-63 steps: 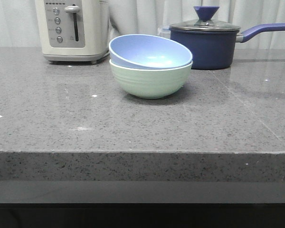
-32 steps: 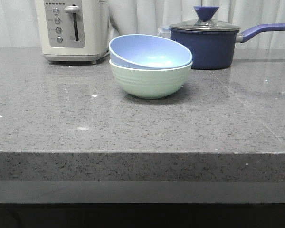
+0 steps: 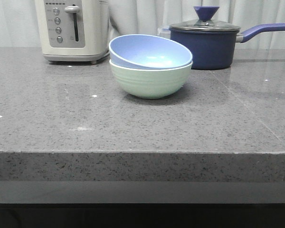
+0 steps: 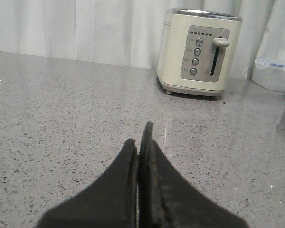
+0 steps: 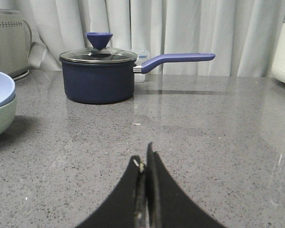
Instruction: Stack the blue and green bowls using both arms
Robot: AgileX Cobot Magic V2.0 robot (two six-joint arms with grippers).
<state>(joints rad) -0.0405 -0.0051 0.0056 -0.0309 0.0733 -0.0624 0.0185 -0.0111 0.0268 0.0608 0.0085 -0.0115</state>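
**Blue bowl sits nested in green bowl; both grippers clenched on nothing**

Front view: the green bowl [image 3: 150, 80] stands upright on the grey speckled tabletop [image 3: 133, 128], toward the far edge and a little right of the middle. The blue bowl [image 3: 149, 52] rests inside it, tilted, its left rim riding higher than its right, its inside facing forward. Behind and to the left, by the far edge, is a cream toaster [image 3: 72, 29] with a lever and four round buttons on its front. Behind and to the right stands a dark navy saucepan [image 3: 206, 43] with a glass lid, a blue knob and a long handle pointing to the right edge. The saucepan is just behind the bowls, apart from them. Neither arm appears here.

Left wrist view: the left gripper [image 4: 141, 142] hangs low over bare tabletop, its two black fingers pressed together with nothing between them. The toaster [image 4: 199, 52] stands beyond it, well apart, before a pale curtain [image 4: 76, 28].

Right wrist view: the right gripper [image 5: 145, 164] is likewise clenched tight, fingers meeting, holding nothing, above bare stone. The saucepan [image 5: 99, 76] stands farther off, and the stacked blue bowl [image 5: 0, 90] and green bowl [image 5: 1, 118] show at the picture's edge, cut off, well apart from the fingers.
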